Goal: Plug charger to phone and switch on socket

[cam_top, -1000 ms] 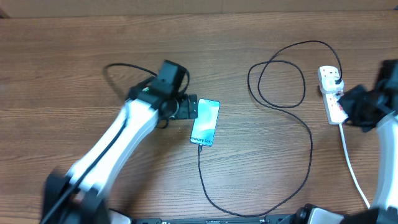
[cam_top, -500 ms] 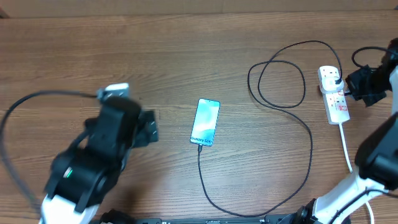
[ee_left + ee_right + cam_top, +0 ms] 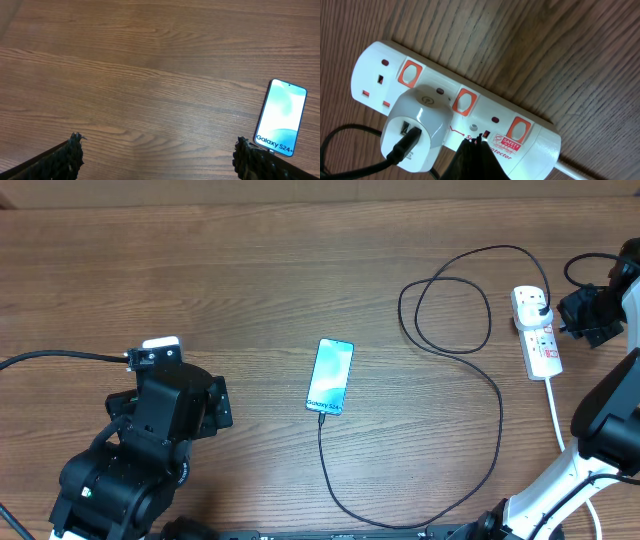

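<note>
Looking across it, the brown wood-grain tabletop [image 3: 300,270] fills the whole scene, matt, its streaks running side to side. At the left the bulky black-and-white left arm [image 3: 140,450] is raised high. Its black left end effector [image 3: 159,150] stands spread wide, with nothing between the rough dark fingers [image 3: 250,160] and only wood below.

Well to its right, near the middle, lies the slim rectangular phone [image 3: 330,376]. It is flat and glassy, its light-blue screen lit and reading "Galaxy S24+", and it sits a little off square. The thin black charger cable [image 3: 500,415] meets the phone's near short edge, runs toward me, swings right in a broad curve, then climbs away and coils into two loose overlapping loops.

At the right side the cable ends in a black connector pushed into a rounded white plastic adapter [image 3: 415,130]. That adapter is seated toward the far end of the narrow white plastic power strip [image 3: 540,345]. Three orange-red rocker switches [image 3: 464,101] line the strip, and a thick white cord [image 3: 565,445] leaves its near end and trails toward me.

The black right end effector [image 3: 472,152] is pinched tight with nothing in it. Its dark tip sits at the strip's edge beside the safety label, between the second and third switches. I cannot tell whether it touches.
</note>
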Robot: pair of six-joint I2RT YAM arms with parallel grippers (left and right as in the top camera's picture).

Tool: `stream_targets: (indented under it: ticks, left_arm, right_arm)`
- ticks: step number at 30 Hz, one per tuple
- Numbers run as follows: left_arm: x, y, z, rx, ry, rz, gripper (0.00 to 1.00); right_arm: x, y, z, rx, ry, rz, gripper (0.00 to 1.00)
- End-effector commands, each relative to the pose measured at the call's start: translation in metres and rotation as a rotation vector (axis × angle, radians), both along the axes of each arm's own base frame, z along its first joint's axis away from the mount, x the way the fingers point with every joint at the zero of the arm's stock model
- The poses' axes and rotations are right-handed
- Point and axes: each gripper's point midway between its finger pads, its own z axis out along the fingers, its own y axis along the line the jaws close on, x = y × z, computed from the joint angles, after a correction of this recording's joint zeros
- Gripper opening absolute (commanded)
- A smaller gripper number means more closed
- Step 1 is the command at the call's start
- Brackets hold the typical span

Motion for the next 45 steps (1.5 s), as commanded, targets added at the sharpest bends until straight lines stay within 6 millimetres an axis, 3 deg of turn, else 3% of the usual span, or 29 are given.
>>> stream_targets:
  ticks: [1,10,17,28,32,39,45]
  left_arm:
    - [0.000,0.006,0.005,0.011,-0.023,0.027,1.00]
    - [0.000,0.006,0.005,0.011,-0.023,0.027,1.00]
    - [-0.001,0.008,0.005,0.010,-0.025,0.035,1.00]
    - [-0.010,0.057,0.012,0.002,-0.057,0.255,1.00]
    - [-0.018,0.062,0.018,-0.009,-0.094,0.275,1.00]
    - [-0.030,0.065,0.029,-0.029,-0.156,0.277,1.00]
    - [-0.046,0.069,0.041,-0.052,-0.232,0.288,1.00]
  right_arm:
    - [0.009,-0.007,0.002,-0.023,-0.017,0.004,0.04]
    - [0.019,0.006,-0.022,0.064,-0.024,0.038,0.04]
    - [0.026,0.007,-0.022,0.066,-0.052,0.046,0.04]
    - [0.030,0.005,-0.023,0.056,-0.066,0.047,0.04]
    - [0.033,0.010,-0.030,0.061,-0.058,0.061,0.04]
    - [0.034,0.035,-0.066,0.100,0.020,0.117,0.04]
    - [0.036,0.045,-0.054,0.095,0.010,0.158,0.04]
